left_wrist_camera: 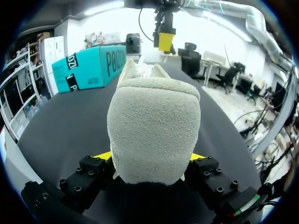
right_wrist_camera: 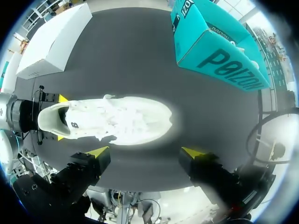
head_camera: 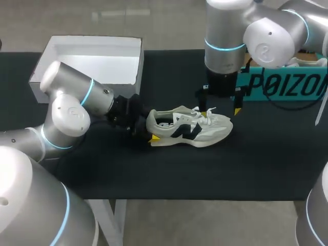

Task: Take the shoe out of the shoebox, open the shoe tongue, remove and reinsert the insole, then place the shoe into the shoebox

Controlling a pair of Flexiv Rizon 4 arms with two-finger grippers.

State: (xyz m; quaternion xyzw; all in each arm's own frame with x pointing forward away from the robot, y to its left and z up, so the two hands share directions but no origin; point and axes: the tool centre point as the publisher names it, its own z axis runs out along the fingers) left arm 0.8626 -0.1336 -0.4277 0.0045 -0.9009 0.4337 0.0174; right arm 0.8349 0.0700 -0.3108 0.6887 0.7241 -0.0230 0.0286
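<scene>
**Shoe** (head_camera: 189, 128): 1, stood on its sole on the table (head_camera: 154, 174), between the white box (head_camera: 137, 64) and the teal box (head_camera: 287, 84), inside neither.

**Left gripper** (left_wrist_camera: 150, 156): pinched the heel from 2 sides.

**Right gripper** (head_camera: 220, 110): fingers were spread wide above the laces and touched nothing.

**Status, as judged:** removal from the box was done. The tongue looked unopened. Insole removal, reinsertion and the return to the box remained.

Frame centre, sneaker (head_camera: 189, 125): cream-white upper, black side panels, white laces. Upper right, shoebox (head_camera: 287, 84): teal with black lettering; upper left, open box (head_camera: 97, 61): plain white. Matte black tabletop (head_camera: 205, 169).
</scene>
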